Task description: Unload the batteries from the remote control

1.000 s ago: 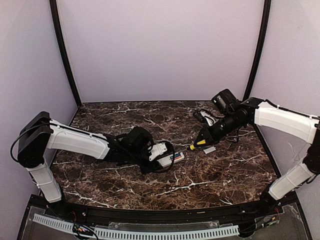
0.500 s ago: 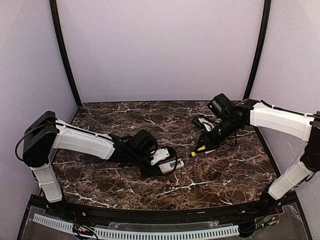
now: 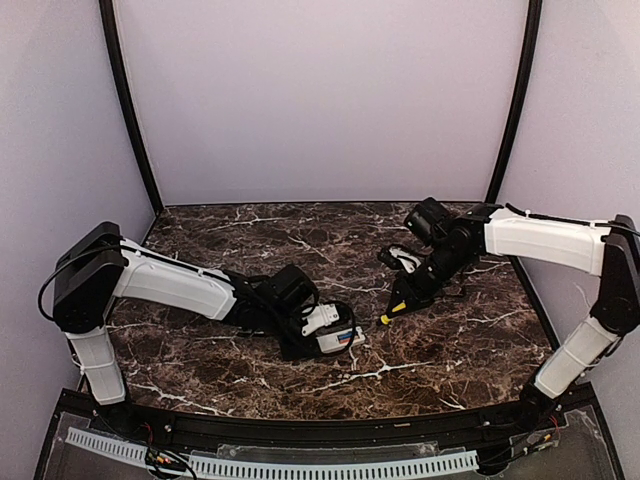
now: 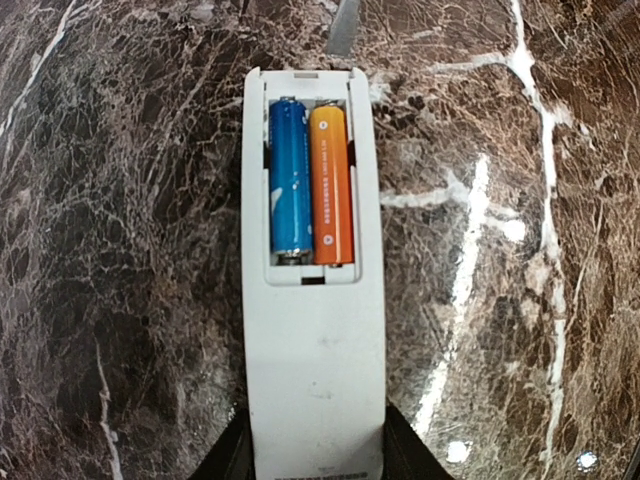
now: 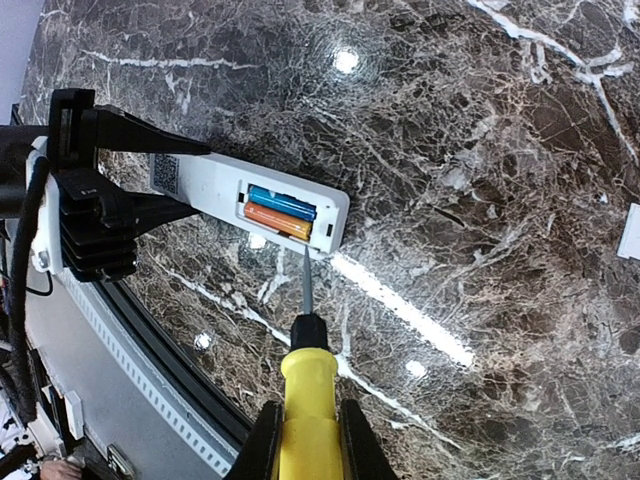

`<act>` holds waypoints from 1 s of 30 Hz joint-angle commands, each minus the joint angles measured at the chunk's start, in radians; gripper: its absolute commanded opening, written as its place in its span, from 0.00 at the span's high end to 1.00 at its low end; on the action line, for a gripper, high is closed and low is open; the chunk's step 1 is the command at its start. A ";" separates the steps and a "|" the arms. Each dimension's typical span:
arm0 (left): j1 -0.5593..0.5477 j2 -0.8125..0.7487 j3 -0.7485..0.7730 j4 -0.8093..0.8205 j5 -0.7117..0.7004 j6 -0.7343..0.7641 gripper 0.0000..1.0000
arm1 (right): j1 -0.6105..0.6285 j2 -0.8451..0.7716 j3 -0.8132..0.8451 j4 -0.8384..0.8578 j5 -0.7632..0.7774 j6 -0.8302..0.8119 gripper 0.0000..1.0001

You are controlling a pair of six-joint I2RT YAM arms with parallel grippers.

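The white remote control (image 4: 315, 370) lies back-up on the marble with its battery bay uncovered. A blue battery (image 4: 290, 180) and an orange battery (image 4: 331, 185) sit side by side in it. My left gripper (image 4: 315, 458) is shut on the remote's near end, and from above (image 3: 318, 335) it rests low on the table. My right gripper (image 5: 308, 445) is shut on a yellow-handled screwdriver (image 5: 308, 385). The grey shaft (image 4: 343, 25) points at the remote's (image 5: 205, 178) bay end, beside the orange battery (image 5: 278, 221). Whether the tip touches I cannot tell.
A small flat white cover (image 5: 632, 230) lies on the marble at the right edge of the right wrist view. The right arm (image 3: 540, 238) reaches in from the right, the left arm (image 3: 170, 285) from the left. The table's front rail (image 5: 130, 360) runs in front of the remote.
The right arm has moved nearer and lower with the screwdriver, bringing its tip up to the remote. The left gripper has shifted the remote slightly toward the front.
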 commanded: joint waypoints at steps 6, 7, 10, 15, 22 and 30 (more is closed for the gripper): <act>-0.011 0.014 0.042 -0.044 0.016 0.005 1.00 | 0.008 0.029 0.044 0.012 0.020 0.009 1.00; -0.011 0.015 0.042 -0.045 0.017 0.006 1.00 | 0.007 0.033 0.045 0.013 0.020 0.009 1.00; -0.012 0.019 0.048 -0.050 0.016 0.008 1.00 | 0.008 0.042 0.048 0.021 0.019 0.008 1.00; -0.011 0.023 0.049 -0.056 0.008 0.009 1.00 | 0.008 0.048 0.052 0.026 0.041 0.009 1.00; -0.012 0.027 0.047 -0.058 0.004 0.005 1.00 | 0.008 0.069 0.058 0.038 0.043 0.010 1.00; -0.012 0.027 0.046 -0.059 0.001 0.003 1.00 | 0.010 0.071 0.053 0.038 0.032 0.009 1.00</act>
